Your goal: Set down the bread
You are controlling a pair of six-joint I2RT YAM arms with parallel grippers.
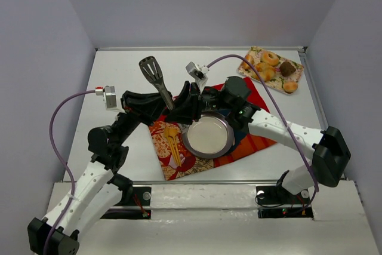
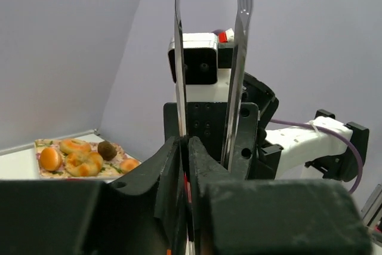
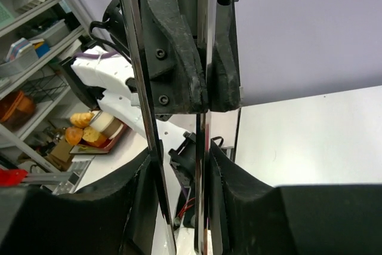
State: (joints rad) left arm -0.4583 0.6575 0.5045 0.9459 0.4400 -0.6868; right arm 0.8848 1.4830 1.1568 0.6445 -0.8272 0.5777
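No word, brand, number or sign can be read in any of the three views. The spatula (image 1: pixel 152 71) shows bare metal with no legible stamp. The red cloth (image 1: pixel 258 95) and the tray (image 1: pixel 253 52) carry printed ornament only, with no letters to be made out. In the right wrist view, the packages on the shelves (image 3: pixel 36 25) are too blurred and too small for any label to be read.
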